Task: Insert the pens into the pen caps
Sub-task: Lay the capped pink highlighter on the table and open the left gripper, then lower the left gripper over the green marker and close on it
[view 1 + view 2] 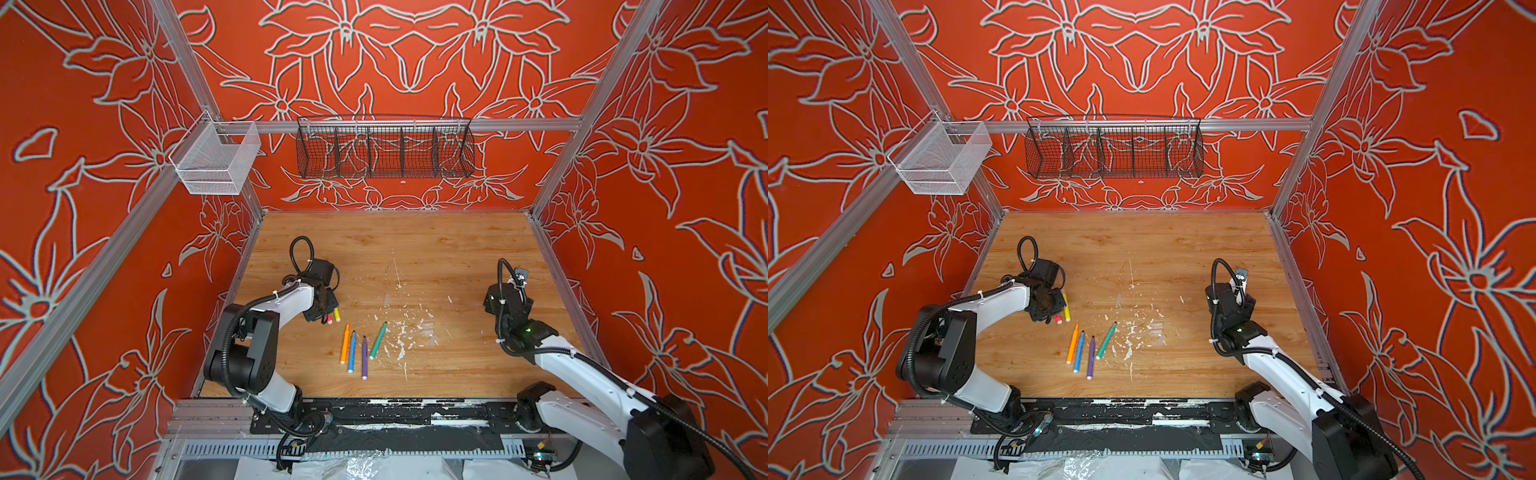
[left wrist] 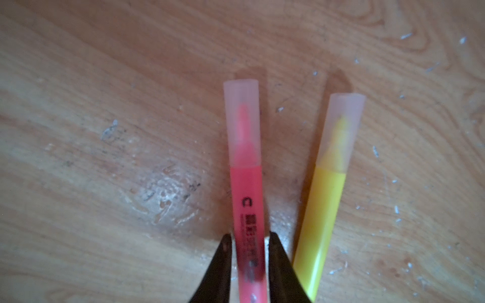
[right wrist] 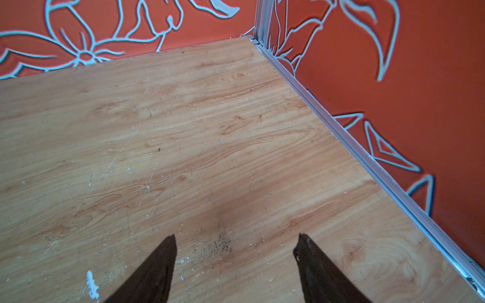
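The thin plastic felt-tip pens [image 1: 364, 357] are orange, blue, purple, green, red-pink and yellow. The tan wood-grain tabletop [image 1: 436, 249] carries white flecks [image 1: 401, 332]; the orange-red walls [image 1: 409, 62] bear pale flower outlines [image 1: 347, 27].

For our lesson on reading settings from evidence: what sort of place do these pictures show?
Most likely a robotics lab work cell: left arm and right arm at a wooden tabletop; aluminium frame rails and red floral panels boxing it in; a black wire basket on the back rail.
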`<state>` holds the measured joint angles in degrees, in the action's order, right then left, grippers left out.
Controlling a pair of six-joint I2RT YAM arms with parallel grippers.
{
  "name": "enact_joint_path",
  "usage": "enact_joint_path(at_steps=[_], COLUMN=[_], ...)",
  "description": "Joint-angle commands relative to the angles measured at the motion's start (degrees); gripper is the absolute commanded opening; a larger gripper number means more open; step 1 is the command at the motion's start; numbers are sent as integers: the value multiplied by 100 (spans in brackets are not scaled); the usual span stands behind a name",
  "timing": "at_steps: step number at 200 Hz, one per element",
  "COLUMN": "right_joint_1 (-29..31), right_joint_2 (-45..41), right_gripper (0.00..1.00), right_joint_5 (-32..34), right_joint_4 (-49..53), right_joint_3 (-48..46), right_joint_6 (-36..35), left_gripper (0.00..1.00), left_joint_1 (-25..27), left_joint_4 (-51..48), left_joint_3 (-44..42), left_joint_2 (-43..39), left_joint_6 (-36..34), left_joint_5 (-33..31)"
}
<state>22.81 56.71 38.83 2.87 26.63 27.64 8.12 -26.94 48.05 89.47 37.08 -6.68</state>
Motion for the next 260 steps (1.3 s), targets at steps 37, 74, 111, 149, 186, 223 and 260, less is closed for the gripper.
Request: enact_joint_path(at_steps=[37, 74, 111, 149, 186, 223, 260], right_joint_1=[-42, -40, -42, -44, 104, 895, 1173], right_joint_2=[-59, -59, 30, -158, -1129, -1210, -695], right_gripper=[74, 74, 74, 66, 70, 80, 78], right_joint_5=[-68, -85, -38, -636, -4491, -5745, -6009], right_joint_4=[-103, -125, -168, 840, 391, -808, -989], right_joint_3=[46, 35, 66, 507, 1050, 1262, 1796], right_joint_6=[5, 14, 18, 673, 1666, 2415, 2256], left_gripper=[29, 28, 38, 39, 39, 38, 38], left_joint_1=[-48, 29, 1023, 2129, 2958, 3389, 3474], left_joint_4=[-621, -1191, -1515, -1613, -1174, -1015, -1081], left_joint_3=[420, 614, 410, 170, -341, -246, 82], left_joint_2=[-239, -1306, -2600, -3080, -2872, -1994, -1465], left_joint_6=[-116, -522, -837, -880, -645, -866, -911], left_joint_5=[-44, 208, 286, 674, 815, 1067, 876])
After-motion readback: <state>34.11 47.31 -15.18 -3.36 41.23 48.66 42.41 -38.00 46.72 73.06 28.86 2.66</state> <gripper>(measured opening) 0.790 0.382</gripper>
